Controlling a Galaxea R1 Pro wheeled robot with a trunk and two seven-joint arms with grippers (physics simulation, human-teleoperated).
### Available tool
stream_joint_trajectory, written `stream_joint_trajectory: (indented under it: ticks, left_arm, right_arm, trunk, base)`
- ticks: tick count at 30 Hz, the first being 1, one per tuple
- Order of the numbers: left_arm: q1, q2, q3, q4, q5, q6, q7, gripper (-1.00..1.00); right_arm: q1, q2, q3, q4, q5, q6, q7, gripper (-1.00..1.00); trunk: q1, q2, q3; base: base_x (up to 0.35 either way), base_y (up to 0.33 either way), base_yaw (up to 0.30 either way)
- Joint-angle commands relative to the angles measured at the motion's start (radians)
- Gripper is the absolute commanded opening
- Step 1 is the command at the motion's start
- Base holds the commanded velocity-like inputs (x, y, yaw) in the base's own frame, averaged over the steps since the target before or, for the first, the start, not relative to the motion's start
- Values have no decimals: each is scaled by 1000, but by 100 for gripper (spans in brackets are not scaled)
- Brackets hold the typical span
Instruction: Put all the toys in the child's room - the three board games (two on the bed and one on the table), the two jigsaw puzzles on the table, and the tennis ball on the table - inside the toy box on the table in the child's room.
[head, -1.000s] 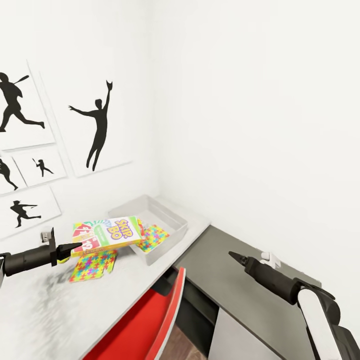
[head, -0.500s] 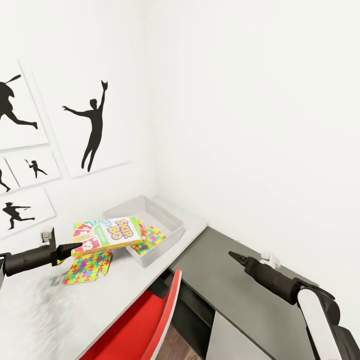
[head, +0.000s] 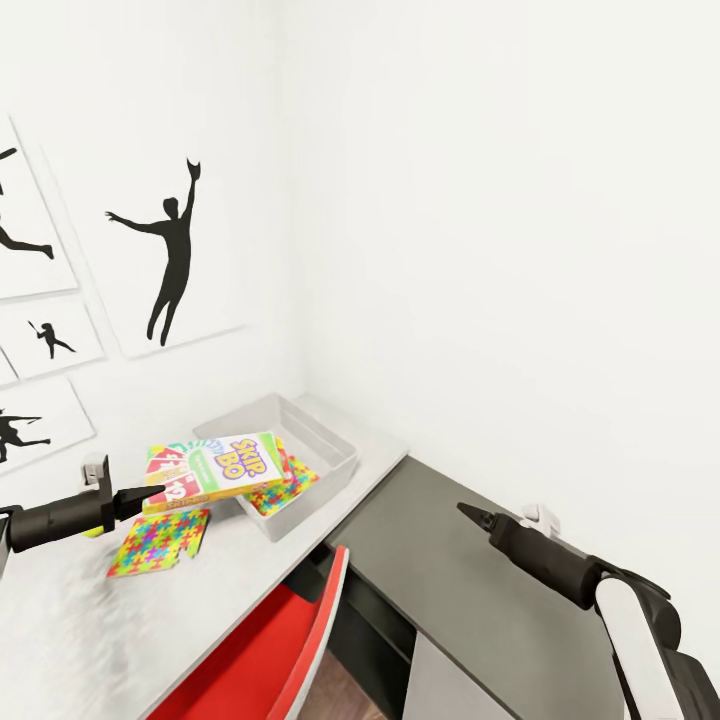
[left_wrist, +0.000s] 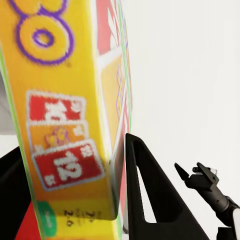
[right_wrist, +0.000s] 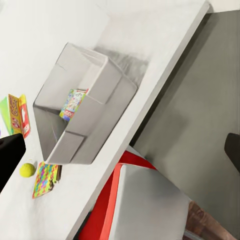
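My left gripper is shut on one end of the orange-red Skip-Bo board game, holding it flat above the table beside the toy box. The left wrist view has the box up close against a black finger. The light-grey toy box holds one jigsaw puzzle. A second puzzle lies on the white table, with the tennis ball next to it. My right gripper hangs open over the dark cabinet, holding nothing.
A red chair stands tucked against the table's front edge below the held box. The lower dark-grey cabinet adjoins the table on the right. White walls meet in a corner just behind the toy box, with black silhouette pictures on the left one.
The whole head view has swung, so the pictures, toy box and table slid left. Both arms keep their places in the view. The held Skip-Bo box now overlaps more of the toy box.
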Motion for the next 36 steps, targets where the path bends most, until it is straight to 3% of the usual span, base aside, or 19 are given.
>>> stream_joint_trajectory:
  ticks: [1,7,12,20,24,36]
  left_arm:
    - [-1,0,4,-1,-10,11,-9,-100]
    - [-1,0,5,-1,-10,11,-9,-100]
    - [-1,-1,5,-1,-10,11,-9,-100]
    - [-1,-1,6,-1,-10,11,-9,-100]
    - [-1,-1,6,-1,-10,11,-9,-100]
    - [-1,-2,5,-1,-10,9,-9,-100]
  right_arm:
    - [-1,0,-2,0,7,5,9,100]
    - [-2,1,3,0,7,6,8,100]
    - [-7,1,63,-1,9,3,6,100]
    - [-31,1,80,-1,13,2,7,100]
    - [-47,1,111,1,20,1,7,100]
    - [-48,-3,109,2,9,-33,9,100]
  trunk:
    - [1,-2,-2]
    - [1,-2,-2]
    - [1,-2,-2]
    - [1,-2,-2]
    - [1,-2,-2]
    - [1,-2,-8]
  base:
    - [4,-5,0]
    - [1,-48,47]
    - [0,-223,249]
    - [0,-71,282]
    - [91,50,284]
    - [170,25,277]
